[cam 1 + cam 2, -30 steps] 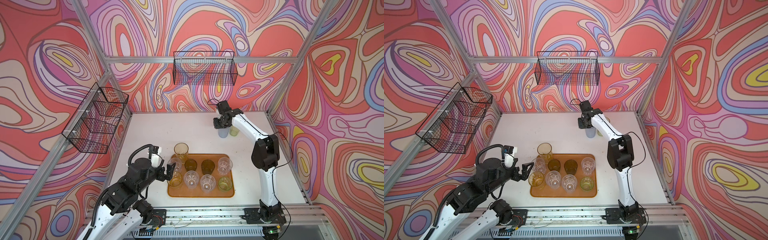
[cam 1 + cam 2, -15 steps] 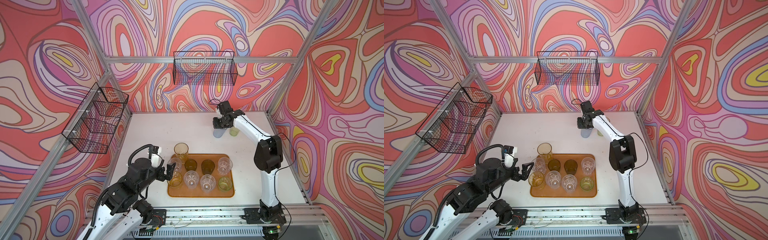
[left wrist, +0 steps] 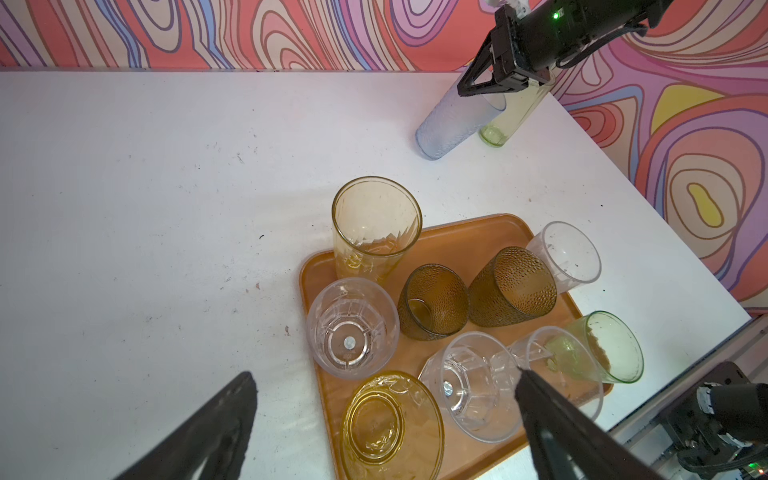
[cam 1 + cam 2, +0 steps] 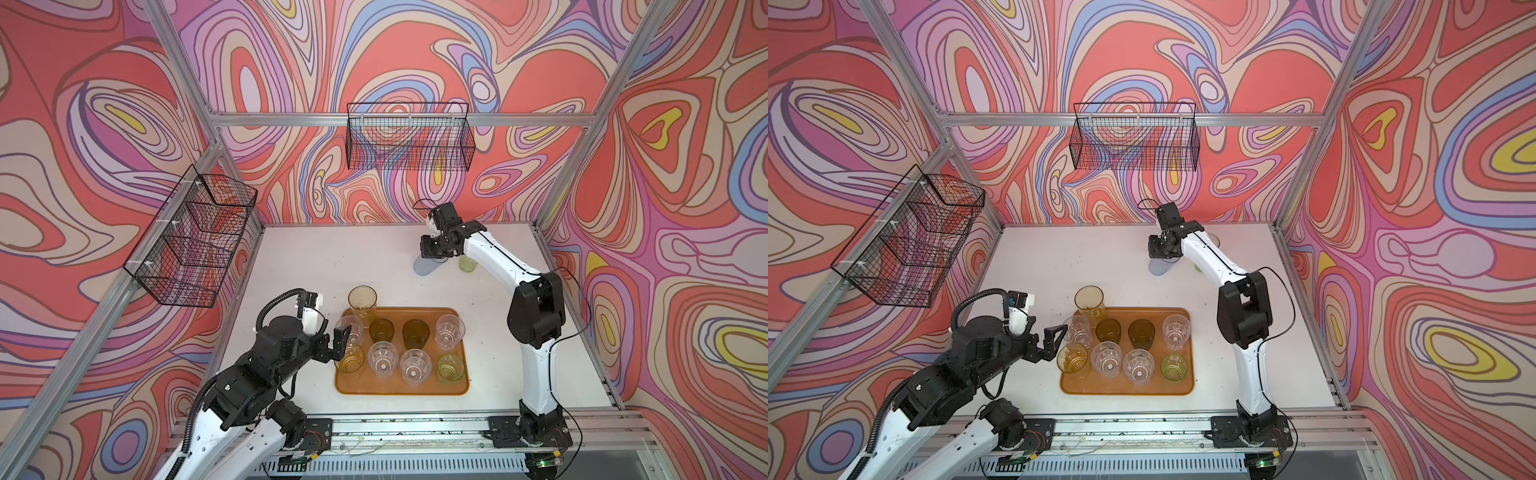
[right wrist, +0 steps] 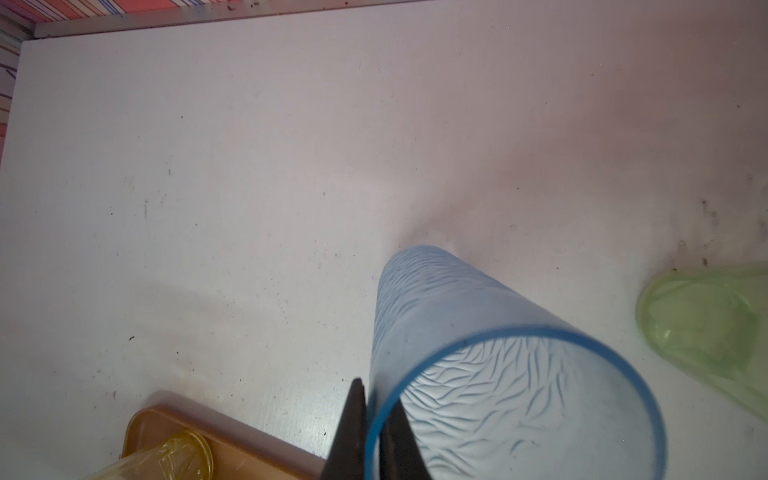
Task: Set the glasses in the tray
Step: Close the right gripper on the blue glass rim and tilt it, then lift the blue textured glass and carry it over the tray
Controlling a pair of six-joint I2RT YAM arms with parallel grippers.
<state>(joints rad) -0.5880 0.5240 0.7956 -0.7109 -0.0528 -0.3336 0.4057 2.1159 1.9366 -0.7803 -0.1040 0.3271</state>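
Over at the far side of the white table, the right gripper is pinched tight on the rim of the tall grey-blue tumbler, one finger outside the wall and one inside the mouth. The tumbler stands with its mouth up and its long axis clearly tilted, base down at the tabletop. Just beside it, nearer the right edge of the table, the tall yellow-green tumbler also stands mouth up, partly under the white forearm. The orange-brown tray lies near the front with its long side across the table and carries nine glasses, all mouth up in two rows. The tall yellow tumbler is at its far left corner. A bare strip shows along the tray's near rim and a thinner one along the far rim. A wide stretch of bare table separates the tray from the two far tumblers. The left gripper hangs by the tray's left edge, jaws spread wide and holding nothing.
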